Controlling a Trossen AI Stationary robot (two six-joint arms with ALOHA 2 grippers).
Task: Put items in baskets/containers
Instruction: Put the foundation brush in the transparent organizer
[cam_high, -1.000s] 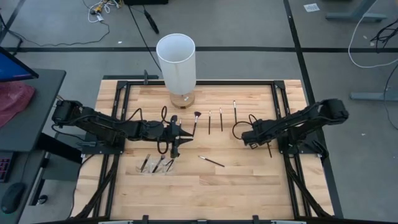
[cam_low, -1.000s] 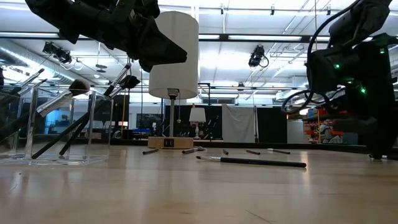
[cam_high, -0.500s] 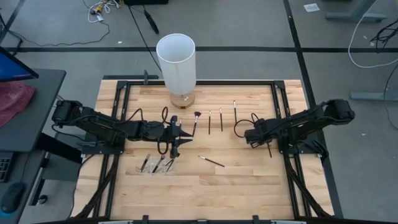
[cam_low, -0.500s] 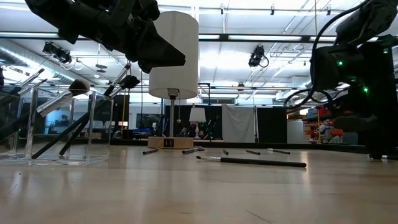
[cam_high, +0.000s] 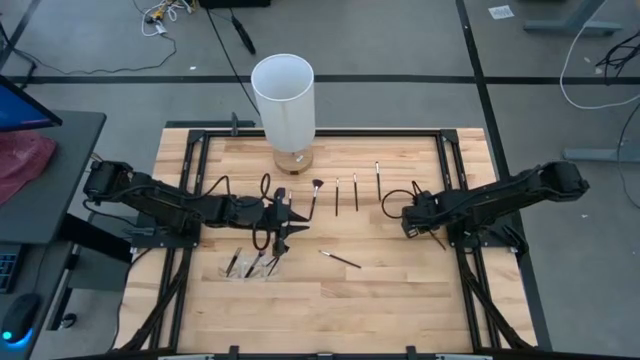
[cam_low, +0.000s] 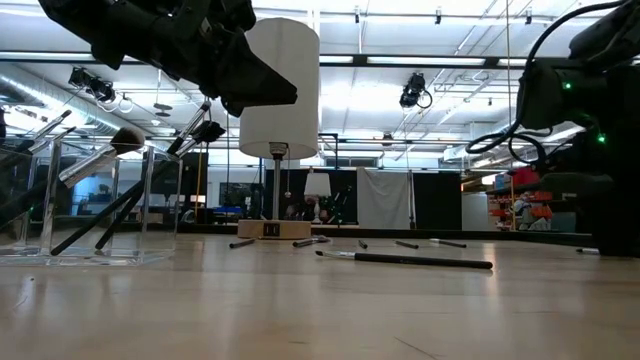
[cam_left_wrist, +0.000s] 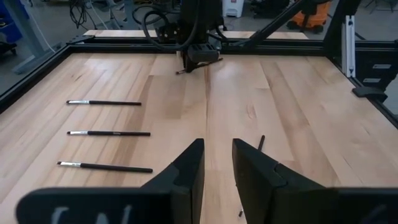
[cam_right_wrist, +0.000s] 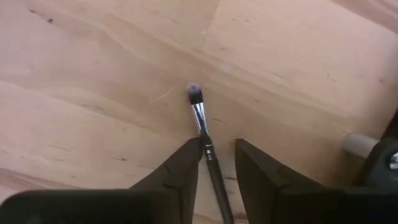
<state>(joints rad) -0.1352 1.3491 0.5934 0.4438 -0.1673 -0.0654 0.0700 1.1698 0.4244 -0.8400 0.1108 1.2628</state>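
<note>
Several thin dark makeup brushes lie on the wooden table: a row near the far middle, one alone, and one under my right gripper. More brushes lean inside the clear container, also seen in the low view as the clear container. My left gripper hovers just beyond the container, fingers slightly open around nothing. My right gripper is low over the table's right half, open, its fingers on either side of the brush handle. My right gripper comes at the brush from above with the handle running along between its fingers, close to one fingertip. I cannot tell whether that finger touches it. The brush lies flat on the table.
A tall white cylinder stands at the table's far edge, on a small wooden base. A black metal frame rims the table. Bare wood stretches across the near half. A desk with a monitor is left of the table.
My right arm has drawn back toward the table's right edge, carrying its gripper a short way right. The brush under my right gripper has turned; the other brushes and the container lie as before.
</note>
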